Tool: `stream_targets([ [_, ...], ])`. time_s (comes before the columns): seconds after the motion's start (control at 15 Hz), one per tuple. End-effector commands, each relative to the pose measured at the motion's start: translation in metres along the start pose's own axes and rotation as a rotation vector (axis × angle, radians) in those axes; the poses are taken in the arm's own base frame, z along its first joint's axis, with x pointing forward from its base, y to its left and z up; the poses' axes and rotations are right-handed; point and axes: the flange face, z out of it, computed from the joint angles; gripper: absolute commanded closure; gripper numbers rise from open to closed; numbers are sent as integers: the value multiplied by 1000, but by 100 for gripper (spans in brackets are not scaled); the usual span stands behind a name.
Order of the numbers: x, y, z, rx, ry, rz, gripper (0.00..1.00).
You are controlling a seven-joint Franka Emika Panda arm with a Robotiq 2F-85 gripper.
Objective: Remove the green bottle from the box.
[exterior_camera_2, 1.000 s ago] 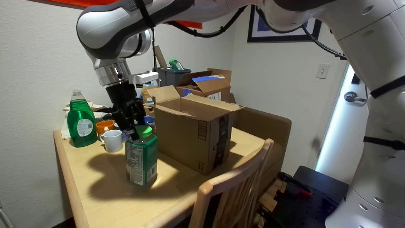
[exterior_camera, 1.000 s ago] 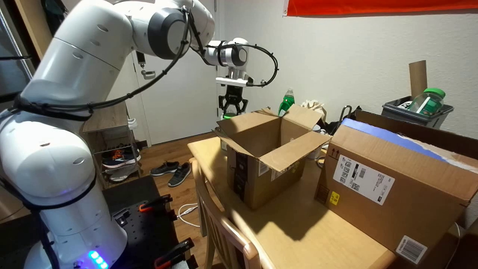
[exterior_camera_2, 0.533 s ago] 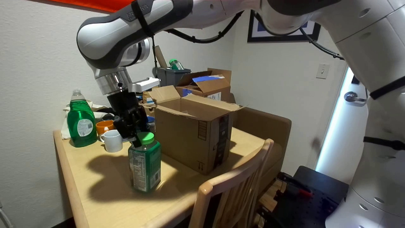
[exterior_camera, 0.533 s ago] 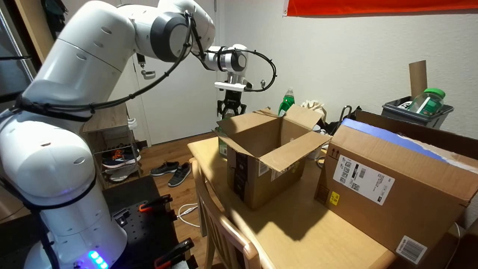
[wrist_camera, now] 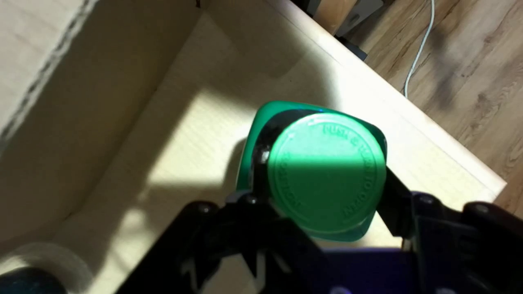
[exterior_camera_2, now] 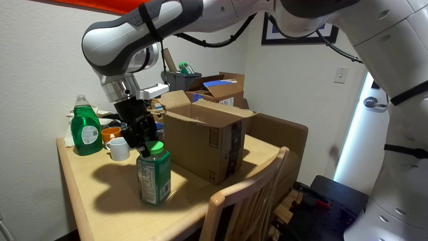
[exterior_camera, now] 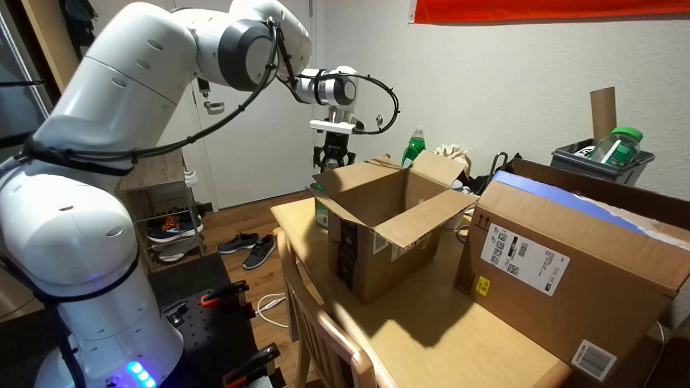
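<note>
The green bottle (exterior_camera_2: 155,177) is a squarish container with a bright green lid (wrist_camera: 327,171). It stands upright outside the open cardboard box (exterior_camera_2: 194,147), beside it; I cannot tell whether its base touches the table. My gripper (exterior_camera_2: 148,148) is over the bottle, its fingers on both sides of the lid, shut on it in the wrist view (wrist_camera: 325,179). In an exterior view, the box (exterior_camera: 361,264) hides most of the bottle (exterior_camera: 322,214) below my gripper (exterior_camera: 334,160). The box wall (wrist_camera: 110,94) shows at left in the wrist view.
A green dish-soap bottle (exterior_camera_2: 86,134), a white mug (exterior_camera_2: 119,149) and an orange mug (exterior_camera_2: 110,133) stand on the table by the wall. A larger box (exterior_camera: 560,258), a grey bin (exterior_camera: 604,161) and a wooden chair (exterior_camera_2: 247,194) are near.
My gripper and the green bottle have moved down together and slightly right in an exterior view, most of it in the first half second. The cardboard box has not moved.
</note>
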Motion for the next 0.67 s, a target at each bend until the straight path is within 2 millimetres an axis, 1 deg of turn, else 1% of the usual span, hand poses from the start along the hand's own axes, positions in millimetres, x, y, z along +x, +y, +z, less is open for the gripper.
stream_targets([
  [0.0, -5, 0, -4, 13, -9, 18, 61],
  [0.07, -5, 0, -4, 13, -9, 18, 55],
  [0.13, -6, 1, -5, 14, -8, 19, 41],
  [0.2, -6, 1, -6, 14, -5, 20, 35],
  [0.27, -7, 1, -6, 12, -6, 20, 17],
  [0.33, -7, 1, -7, 13, -5, 20, 10],
  [0.47, -8, 3, -8, 13, -5, 23, 0],
  [0.6, -9, 4, -9, 12, -5, 24, 0],
])
